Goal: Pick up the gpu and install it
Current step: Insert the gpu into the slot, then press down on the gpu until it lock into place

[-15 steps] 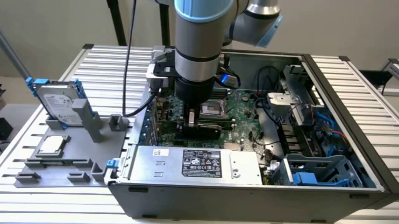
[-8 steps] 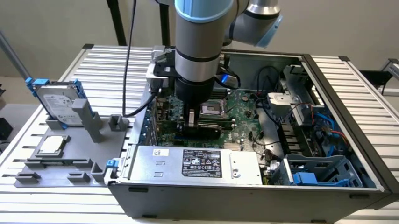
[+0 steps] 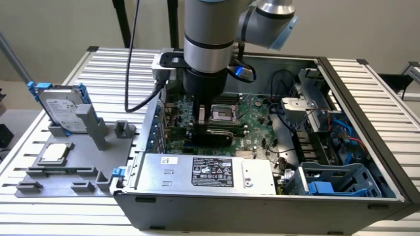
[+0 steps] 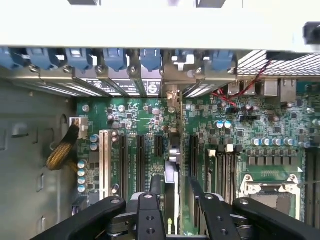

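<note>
The thin flat green-and-black gpu card (image 4: 171, 170) stands on edge in a motherboard slot inside the open grey metal computer case (image 3: 262, 206), its long axis running toward the case's rear slot brackets, silver bracket end there. The black claw (image 4: 175, 210) straddles its near end, fingers (image 4: 150, 215) apart, contact unclear.

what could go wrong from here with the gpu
1. The gpu stands on edge on the motherboard between the open gripper; whether it is fully seated cannot be told, so it may sit half in.
2. The fingers flank it closely; an off-line lift could snag and tilt it.
</note>
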Controlling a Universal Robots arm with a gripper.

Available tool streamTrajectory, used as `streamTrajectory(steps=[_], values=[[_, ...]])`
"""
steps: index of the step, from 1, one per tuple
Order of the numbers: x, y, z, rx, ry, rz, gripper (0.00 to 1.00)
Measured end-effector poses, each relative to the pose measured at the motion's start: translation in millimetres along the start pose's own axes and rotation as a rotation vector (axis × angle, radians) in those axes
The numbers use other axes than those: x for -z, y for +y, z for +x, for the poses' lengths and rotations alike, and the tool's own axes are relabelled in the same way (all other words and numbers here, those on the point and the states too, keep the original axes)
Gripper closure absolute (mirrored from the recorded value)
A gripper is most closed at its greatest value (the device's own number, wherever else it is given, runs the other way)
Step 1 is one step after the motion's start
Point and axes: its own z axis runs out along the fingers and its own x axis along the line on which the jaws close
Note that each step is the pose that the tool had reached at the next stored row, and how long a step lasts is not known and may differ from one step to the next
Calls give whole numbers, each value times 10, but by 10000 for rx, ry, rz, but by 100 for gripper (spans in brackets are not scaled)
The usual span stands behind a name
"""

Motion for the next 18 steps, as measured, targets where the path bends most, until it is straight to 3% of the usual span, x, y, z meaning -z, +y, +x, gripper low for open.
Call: streamTrajectory(steps=[4,6,7,9,12,18], values=[[104,6,-4,0,1,-6,67],[104,16,-4,2,-1,-45,80],[104,26,-4,9,4,-96,86],[104,43,-4,32,16,-258,89],[103,61,-5,78,43,-563,89],[102,89,-8,183,180,-1169,89]])
